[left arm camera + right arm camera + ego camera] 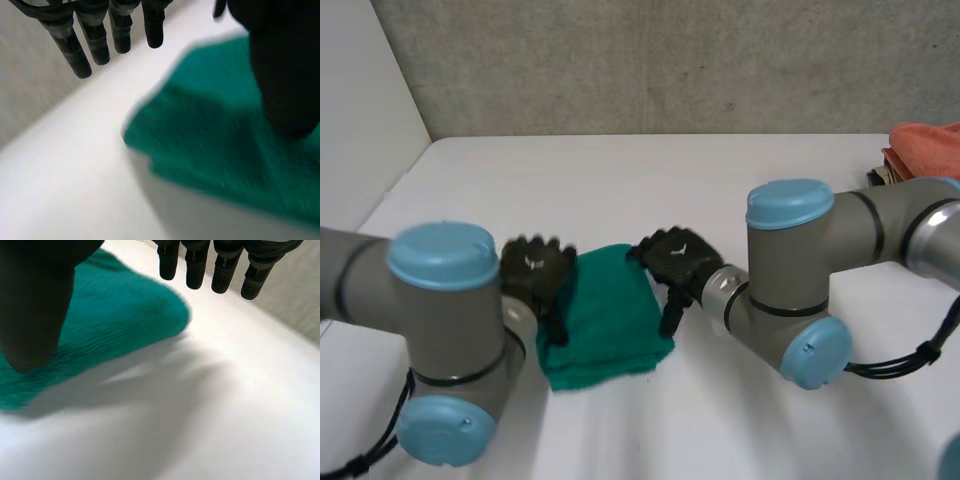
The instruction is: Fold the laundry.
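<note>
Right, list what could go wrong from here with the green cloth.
1. The left hand and right hand sit at opposite side edges of the green cloth with thumbs over it; pulling away could drag the fold open.
2. The right arm passes close to the orange laundry; a wide swing might knock it.

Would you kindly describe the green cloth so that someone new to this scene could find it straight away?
On the white table, look between the left hand and the right hand. The green cloth lies there, folded into a rough square. It is the one green thing; the orange pile sits apart at the table's right edge.
</note>
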